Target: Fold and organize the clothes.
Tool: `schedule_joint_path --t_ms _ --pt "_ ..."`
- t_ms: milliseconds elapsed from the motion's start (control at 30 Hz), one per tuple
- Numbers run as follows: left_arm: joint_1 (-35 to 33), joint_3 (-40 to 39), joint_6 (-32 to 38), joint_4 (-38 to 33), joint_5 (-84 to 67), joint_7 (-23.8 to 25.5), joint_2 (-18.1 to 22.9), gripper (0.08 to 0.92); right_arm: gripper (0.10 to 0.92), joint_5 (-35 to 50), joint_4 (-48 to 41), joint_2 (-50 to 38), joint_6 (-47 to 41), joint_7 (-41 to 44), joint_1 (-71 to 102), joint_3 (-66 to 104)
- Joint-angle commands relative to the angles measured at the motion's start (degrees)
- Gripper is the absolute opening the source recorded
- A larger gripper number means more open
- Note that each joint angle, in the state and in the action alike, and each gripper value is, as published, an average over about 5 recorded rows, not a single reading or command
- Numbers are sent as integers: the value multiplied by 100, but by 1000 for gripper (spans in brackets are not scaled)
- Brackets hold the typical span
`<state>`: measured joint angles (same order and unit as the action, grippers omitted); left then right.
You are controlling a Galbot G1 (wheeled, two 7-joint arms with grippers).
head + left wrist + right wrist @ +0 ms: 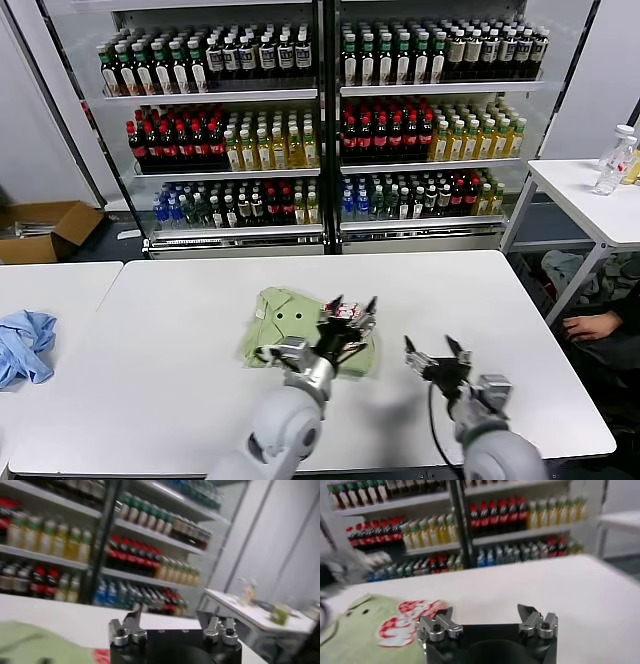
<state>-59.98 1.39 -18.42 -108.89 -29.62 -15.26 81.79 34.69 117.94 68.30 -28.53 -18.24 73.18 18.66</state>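
A folded pastel-green T-shirt (pixel 300 325) lies near the middle of the white table (pixel 180 370), its pink-and-white print patch (pixel 405 622) turned up toward the right side of the bundle. The left gripper (pixel 350 308) moves well above the shirt, fingers spread with nothing between them, which reads as a release of the cloth. The right gripper (pixel 432 356) waits just to the right of the shirt, also spread wide and empty, low over bare tabletop; from its own wrist view the shirt lies off to the left of the fingers. The bundle looks compact, though how neatly its layers lie under the left arm cannot be judged from here. Open table runs on every side of the right gripper, with the near edge closest behind it and the far edge well ahead. A crumpled light blue garment (pixel 25 345) sits well off beyond the left gripper, on a neighbouring table, clear of any sweep.
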Motion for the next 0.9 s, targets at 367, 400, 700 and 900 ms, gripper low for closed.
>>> schedule_joint_path --t_ms 367,400,700,900 --pt "-2490 2312 650 -1695 -260 10 -802 823 637 1346 -3360 977 -457 -1097 -3271 -2291" --pt "-2492 2301 648 -1698 -260 10 -796 823 611 1309 -3409 952 -453 -1077 -3320 -2275" --pt "-2452 2163 611 -1697 -248 27 -800 823 351 -3 -3767 579 -286 169 -3747 -2124" --pt "-2454 2126 607 -1748 -160 63 -839 823 203 -904 -2216 1 598 467 -2671 -1751"
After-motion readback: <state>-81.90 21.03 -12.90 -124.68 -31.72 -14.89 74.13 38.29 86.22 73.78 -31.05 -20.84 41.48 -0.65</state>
